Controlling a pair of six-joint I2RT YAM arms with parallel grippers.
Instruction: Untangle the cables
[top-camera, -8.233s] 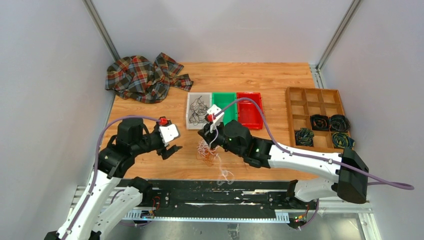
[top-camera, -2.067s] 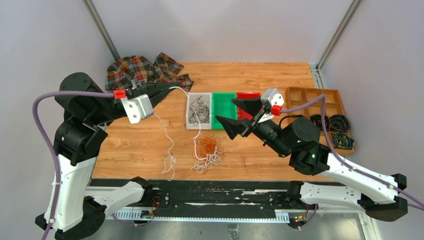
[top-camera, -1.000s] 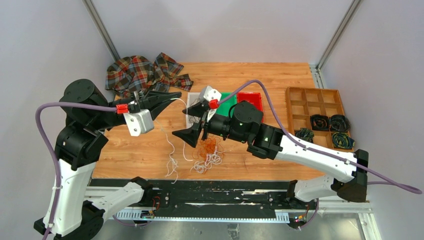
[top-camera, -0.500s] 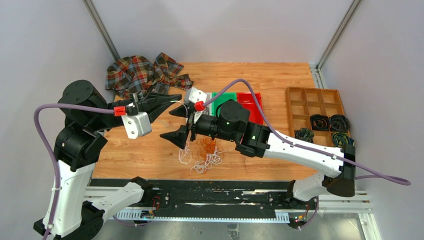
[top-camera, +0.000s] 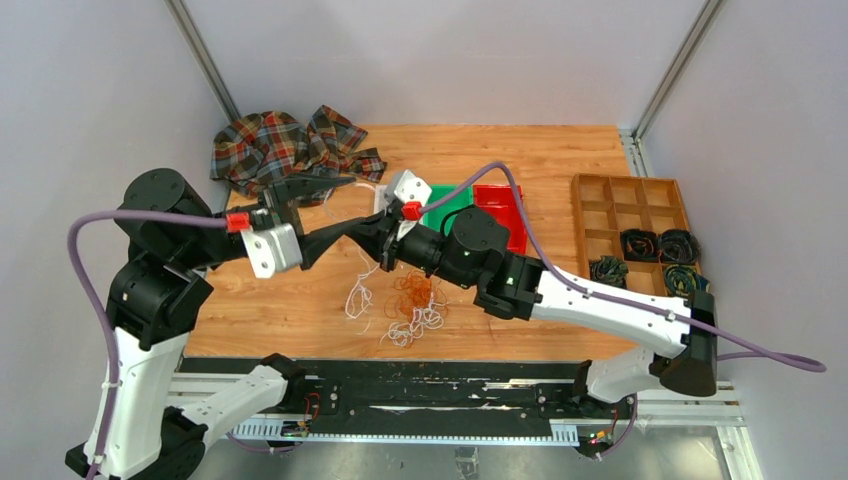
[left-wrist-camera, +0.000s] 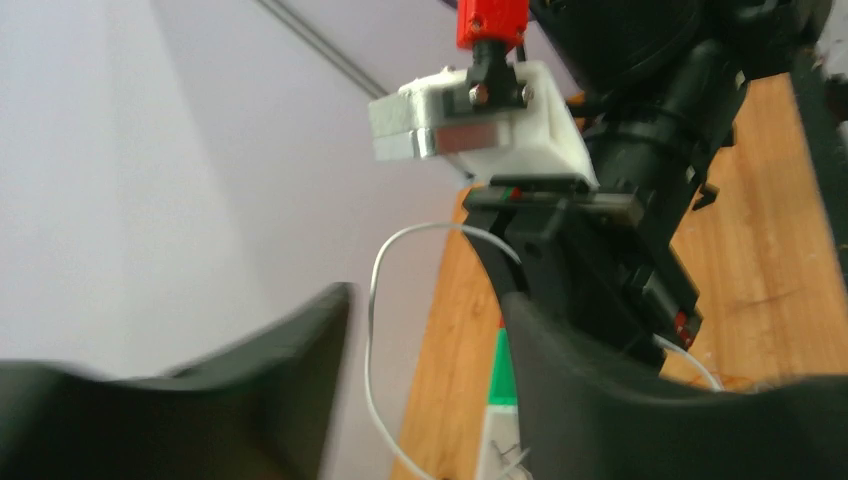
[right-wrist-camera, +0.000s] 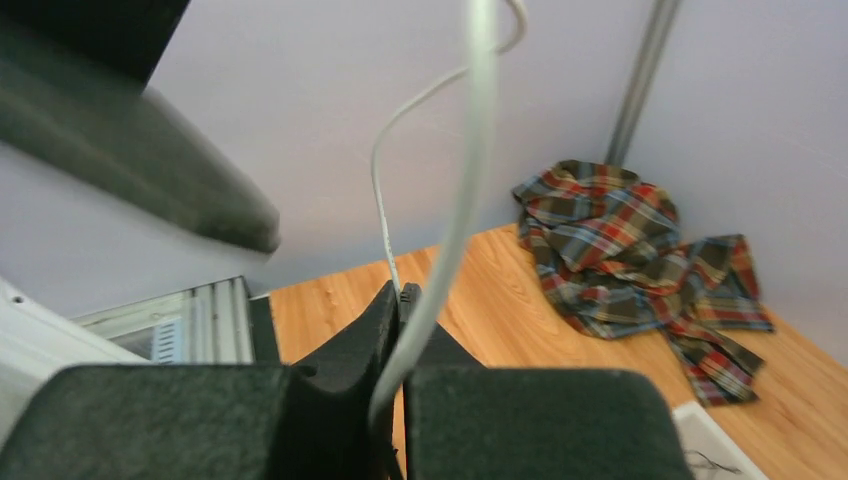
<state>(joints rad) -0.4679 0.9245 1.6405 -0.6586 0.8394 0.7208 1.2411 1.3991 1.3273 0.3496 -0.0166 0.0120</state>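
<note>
My right gripper (top-camera: 344, 227) reaches left across the table and is shut on a thin white cable (right-wrist-camera: 470, 150); in the right wrist view the jaws (right-wrist-camera: 403, 300) pinch it. My left gripper (top-camera: 345, 195) hangs above the table, open, with the same white cable (left-wrist-camera: 372, 330) running loose through the gap (left-wrist-camera: 425, 320). The cable hangs down to a small white heap (top-camera: 355, 298). An orange-brown tangle (top-camera: 412, 290) and a white tangle (top-camera: 415, 322) lie on the wood below the right arm. The black wires are hidden behind the right gripper.
A green tray (top-camera: 448, 203) and a red tray (top-camera: 503, 218) sit mid-table. A wooden compartment box (top-camera: 630, 215) at the right holds dark coiled cords. A plaid cloth (top-camera: 285, 150) lies at the back left. The two grippers are almost touching.
My right gripper moved left to the left gripper and closed on the white cable. My left gripper, which held that cable, has opened. The hanging cable end shifted right.
</note>
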